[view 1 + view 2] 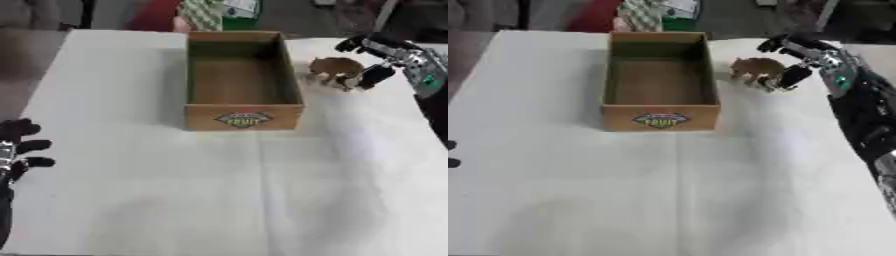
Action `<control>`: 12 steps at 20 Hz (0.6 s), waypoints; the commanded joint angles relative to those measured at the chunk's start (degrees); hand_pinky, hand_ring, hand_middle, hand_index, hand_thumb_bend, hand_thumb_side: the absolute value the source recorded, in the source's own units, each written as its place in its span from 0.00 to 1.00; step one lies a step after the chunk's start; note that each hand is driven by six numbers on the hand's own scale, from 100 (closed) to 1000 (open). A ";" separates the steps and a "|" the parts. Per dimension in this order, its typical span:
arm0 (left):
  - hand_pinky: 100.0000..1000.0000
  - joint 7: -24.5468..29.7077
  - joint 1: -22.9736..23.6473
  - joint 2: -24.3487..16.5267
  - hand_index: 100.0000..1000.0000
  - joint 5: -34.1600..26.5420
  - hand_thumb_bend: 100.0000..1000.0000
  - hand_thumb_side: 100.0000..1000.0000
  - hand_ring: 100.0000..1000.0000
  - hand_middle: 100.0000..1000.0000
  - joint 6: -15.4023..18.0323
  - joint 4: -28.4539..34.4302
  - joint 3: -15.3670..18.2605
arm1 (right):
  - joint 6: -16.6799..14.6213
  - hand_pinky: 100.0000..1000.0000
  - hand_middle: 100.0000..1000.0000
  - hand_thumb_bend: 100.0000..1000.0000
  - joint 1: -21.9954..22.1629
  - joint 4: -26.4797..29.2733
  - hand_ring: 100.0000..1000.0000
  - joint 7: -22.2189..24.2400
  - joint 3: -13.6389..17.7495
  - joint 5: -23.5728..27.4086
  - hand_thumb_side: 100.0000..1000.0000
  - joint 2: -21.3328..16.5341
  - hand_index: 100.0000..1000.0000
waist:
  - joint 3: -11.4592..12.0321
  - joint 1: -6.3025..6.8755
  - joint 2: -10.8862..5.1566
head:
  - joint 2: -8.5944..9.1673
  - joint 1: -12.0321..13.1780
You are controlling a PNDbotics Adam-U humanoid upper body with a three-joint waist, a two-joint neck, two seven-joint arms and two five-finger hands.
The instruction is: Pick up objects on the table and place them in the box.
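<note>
Left eye view: the robot's right hand (378,59) reaches for a small brown animal-shaped figure (334,67) standing on the white-covered bench (219,190), just right of the open brown cardboard box (242,121) with a printed label on its front. The fingers stretch out beyond the figure while the thumb sits close to its near end — the hand is still open. The risk: the figure tips or slips out as it lifts, or clips the box wall in passing. The left hand (19,149) hovers at the lower left edge, fingers spread.

Right eye view: the box interior shows nothing inside — the figure stands outside it.
</note>
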State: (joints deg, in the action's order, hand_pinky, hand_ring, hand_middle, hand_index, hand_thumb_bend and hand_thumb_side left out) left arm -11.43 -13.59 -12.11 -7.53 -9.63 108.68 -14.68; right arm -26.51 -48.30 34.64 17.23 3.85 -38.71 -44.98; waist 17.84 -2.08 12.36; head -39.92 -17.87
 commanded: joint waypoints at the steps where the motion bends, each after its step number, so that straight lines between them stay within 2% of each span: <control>1: 0.51 0.18 -0.31 -0.86 0.72 -0.13 0.13 0.61 0.62 0.64 0.05 0.94 0.14 | 1.20 0.83 0.76 0.26 -0.51 0.03 0.85 -1.10 0.09 -1.79 0.08 -1.45 0.83 | 0.07 0.14 -0.77 | -0.08 -0.31; 7: 0.51 0.27 -0.40 -0.84 0.72 -0.14 0.13 0.62 0.62 0.65 0.00 0.98 0.15 | 2.81 0.80 0.74 0.23 -0.35 -0.52 0.83 -3.43 0.04 -4.25 0.09 -1.03 0.79 | 0.21 0.25 -0.69 | -0.02 -0.43; 12: 0.51 0.35 -0.47 -0.84 0.72 -0.16 0.12 0.62 0.63 0.65 -0.03 1.03 0.15 | 2.93 0.78 0.70 0.21 -0.26 -0.87 0.80 -3.77 -0.15 -5.35 0.09 -0.67 0.76 | 0.34 0.24 -0.67 | 0.03 -0.50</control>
State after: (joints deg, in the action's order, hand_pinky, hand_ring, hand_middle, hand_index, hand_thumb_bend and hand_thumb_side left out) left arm -11.24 -13.59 -12.11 -7.55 -9.72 108.68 -14.68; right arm -23.65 -47.85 33.57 13.77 3.69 -43.48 -44.22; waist 18.10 -1.90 12.45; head -39.93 -18.23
